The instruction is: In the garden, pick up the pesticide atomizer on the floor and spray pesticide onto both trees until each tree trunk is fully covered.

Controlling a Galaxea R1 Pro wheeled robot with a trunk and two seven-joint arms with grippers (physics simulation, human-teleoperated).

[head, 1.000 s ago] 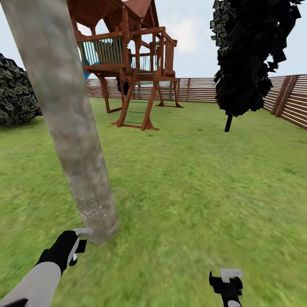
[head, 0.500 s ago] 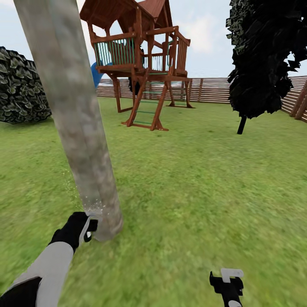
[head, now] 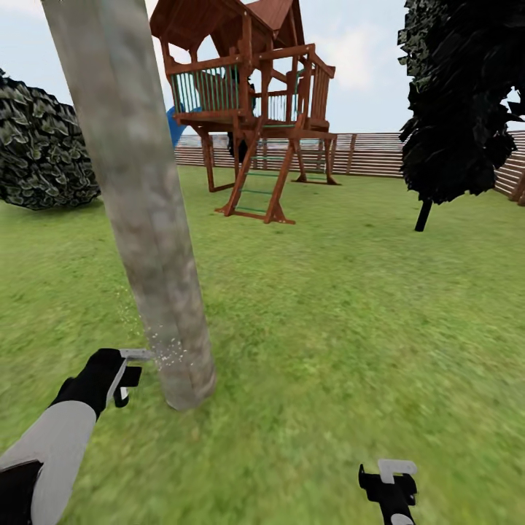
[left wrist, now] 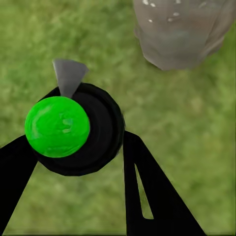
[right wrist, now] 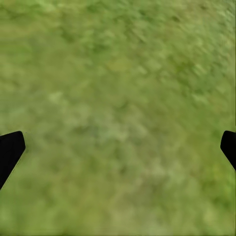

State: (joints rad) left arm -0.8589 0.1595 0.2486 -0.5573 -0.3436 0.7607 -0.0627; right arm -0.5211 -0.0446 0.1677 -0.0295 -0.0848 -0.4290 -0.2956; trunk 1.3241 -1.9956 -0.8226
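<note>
1. Fingers of the left gripper [left wrist: 78, 162] are pinched on the atomizer [left wrist: 73, 130], a dark round bottle with a bright green top and a grey nozzle, held low just left of the tree trunk [head: 135, 197].
2. Fingers of the right gripper [right wrist: 118, 147] are spread wide with nothing between them; that gripper [head: 389, 487] hangs near and to the right over the lawn [head: 350, 313].
3. White specks of pesticide [head: 169, 354] dot the lower trunk and the air just beside the left gripper [head: 120, 375]; more specks show on the trunk base [left wrist: 172, 14] in the left wrist view.
4. Mottled grey-tan and branchless, the trunk stands tilted in the near left and rises out of the top of the head view.
5. Farther off stand a wooden play tower [head: 251, 109] with a ladder, a dark tree [head: 459, 102] at far right, a leafy bush [head: 44, 149] at far left, and a slatted fence [head: 364, 154] behind.
</note>
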